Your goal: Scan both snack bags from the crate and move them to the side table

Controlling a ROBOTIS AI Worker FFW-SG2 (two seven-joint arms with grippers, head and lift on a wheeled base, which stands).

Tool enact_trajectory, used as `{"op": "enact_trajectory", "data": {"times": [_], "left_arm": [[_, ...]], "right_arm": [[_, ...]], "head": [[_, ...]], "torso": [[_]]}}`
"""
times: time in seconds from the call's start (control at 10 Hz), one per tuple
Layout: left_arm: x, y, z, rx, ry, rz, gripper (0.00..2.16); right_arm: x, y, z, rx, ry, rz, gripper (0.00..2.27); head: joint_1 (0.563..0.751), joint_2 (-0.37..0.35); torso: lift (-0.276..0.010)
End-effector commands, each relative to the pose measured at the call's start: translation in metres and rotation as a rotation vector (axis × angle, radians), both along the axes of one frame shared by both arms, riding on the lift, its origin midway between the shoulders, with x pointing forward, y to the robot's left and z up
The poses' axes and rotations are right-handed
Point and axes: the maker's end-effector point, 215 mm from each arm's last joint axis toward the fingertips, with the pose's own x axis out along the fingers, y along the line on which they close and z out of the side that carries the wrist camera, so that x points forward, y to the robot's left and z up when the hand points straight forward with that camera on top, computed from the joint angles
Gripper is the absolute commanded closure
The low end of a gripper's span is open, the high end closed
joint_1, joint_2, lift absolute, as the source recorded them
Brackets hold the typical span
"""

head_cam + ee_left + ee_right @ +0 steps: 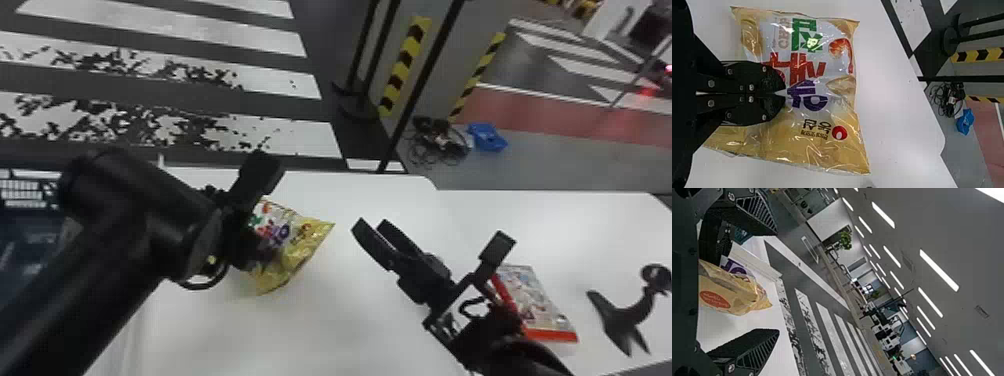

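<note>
The left gripper holds 1 snack bag, its 2 black fingers closed together on the middle of the bag, as the left wrist view shows. The bag is yellow and white with red, green and purple print, and it is over the white table, between the 2 arms. The right gripper is just beside it on the right, over the same table, with its 2 fingers spread open and nothing between them, pointing toward the bag's side. The dark blue crate is at the far left, partly behind the left arm. On the right, a flat box with a red edge lies partly behind the right arm, and a dark curved object is just beyond it
</note>
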Motion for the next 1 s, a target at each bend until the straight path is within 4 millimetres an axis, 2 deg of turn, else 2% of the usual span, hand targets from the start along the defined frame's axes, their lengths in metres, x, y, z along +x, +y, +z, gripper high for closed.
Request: {"op": "enact_trajectory", "data": {"times": [0.0,0.4,0.8,0.9], "left_arm": [[-0.005,-0.008,-0.002,0.029,-0.008,-0.037,2.14],[-0.011,-0.01,-0.009,0.036,0.018,-0.058,2.14],[-0.022,-0.016,-0.013,0.041,0.028,-0.086,2.14],[-0.025,-0.019,-0.014,0.036,0.019,-0.084,1.85]], "right_arm": [[0.003,0.003,0.003,0.002,-0.003,0.004,0.12],[0.015,-0.003,0.005,-0.014,-0.001,-0.012,0.12],[0.027,-0.011,-0.001,-0.042,0.017,-0.03,0.12],[0.028,-0.013,-0.003,-0.041,0.02,-0.032,0.12]], "head": [[0.695,-0.35],[0.695,-0.35],[0.695,-0.35],[0.695,-0.35]], "torso": [[-0.095],[-0.095],[-0.095],[-0.095]]}}
